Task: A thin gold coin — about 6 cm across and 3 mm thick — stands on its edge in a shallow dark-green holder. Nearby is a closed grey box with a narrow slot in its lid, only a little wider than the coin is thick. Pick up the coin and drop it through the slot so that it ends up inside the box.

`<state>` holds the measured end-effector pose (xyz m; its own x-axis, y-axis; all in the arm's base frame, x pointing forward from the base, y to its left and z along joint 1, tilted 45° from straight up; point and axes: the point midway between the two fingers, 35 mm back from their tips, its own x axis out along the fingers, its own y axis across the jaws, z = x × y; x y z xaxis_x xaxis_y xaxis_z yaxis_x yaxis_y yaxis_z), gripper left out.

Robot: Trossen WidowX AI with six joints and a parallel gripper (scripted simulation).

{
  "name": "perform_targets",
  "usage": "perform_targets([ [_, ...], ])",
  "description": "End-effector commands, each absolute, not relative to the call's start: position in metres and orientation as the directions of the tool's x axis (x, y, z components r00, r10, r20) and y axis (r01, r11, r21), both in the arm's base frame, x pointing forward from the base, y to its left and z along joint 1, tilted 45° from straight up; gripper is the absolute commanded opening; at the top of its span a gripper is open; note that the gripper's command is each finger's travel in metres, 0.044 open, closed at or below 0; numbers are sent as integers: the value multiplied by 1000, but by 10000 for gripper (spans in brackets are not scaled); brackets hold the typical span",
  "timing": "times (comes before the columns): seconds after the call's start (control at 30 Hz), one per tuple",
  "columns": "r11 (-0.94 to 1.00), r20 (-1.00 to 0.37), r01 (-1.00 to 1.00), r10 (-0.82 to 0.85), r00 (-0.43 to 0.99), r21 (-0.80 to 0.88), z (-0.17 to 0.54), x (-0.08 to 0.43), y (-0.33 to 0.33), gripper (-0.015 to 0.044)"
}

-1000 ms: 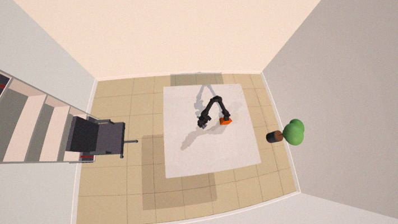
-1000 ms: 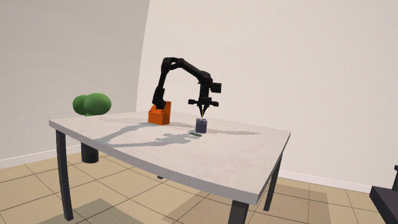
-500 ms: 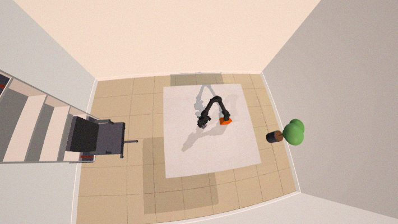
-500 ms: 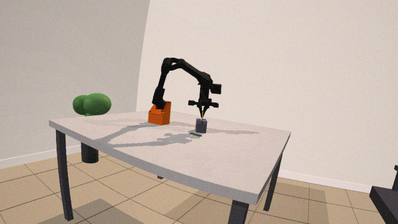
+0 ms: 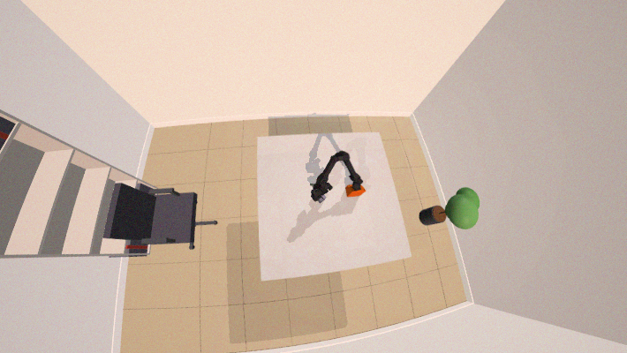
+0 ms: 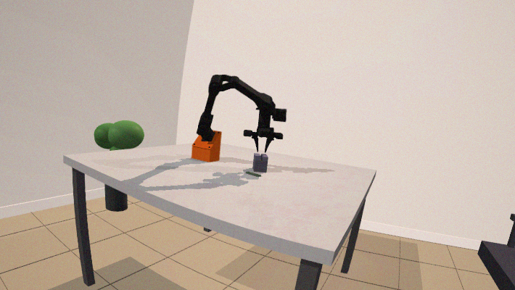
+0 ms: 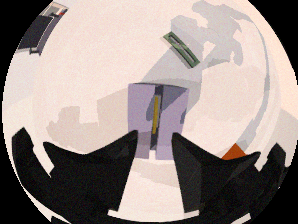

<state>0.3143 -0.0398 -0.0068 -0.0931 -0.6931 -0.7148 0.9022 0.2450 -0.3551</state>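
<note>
The grey-purple box stands upright on the table, with the slot running across its lid. The gold coin shows in the wrist view as a thin edge-on strip within the dark slot. In the exterior view none of it shows above the lid; how deep it sits is hard to tell. My gripper is open and empty just above the box, with its fingertips on either side of the slot line. The dark-green holder lies empty on the table beside the box.
The arm's orange base stands on the white table. A chair and a potted plant stand away from the table, on opposite sides.
</note>
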Motion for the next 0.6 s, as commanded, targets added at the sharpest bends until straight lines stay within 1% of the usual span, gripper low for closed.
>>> perform_targets([
  [0.0, 245, -715, 903, -693, -93, -354, -4, 315, -37, 213],
  [0.2, 245, -715, 902, -693, -94, -356, 8, 316, -26, 371],
  [0.27, 246, -713, 900, -694, -96, -360, 21, 317, -12, 423],
  [0.3, 245, -711, 899, -696, -97, -363, 30, 316, -4, 440],
  [0.57, 245, -710, 898, -698, -99, -366, 37, 315, 2, 440],
])
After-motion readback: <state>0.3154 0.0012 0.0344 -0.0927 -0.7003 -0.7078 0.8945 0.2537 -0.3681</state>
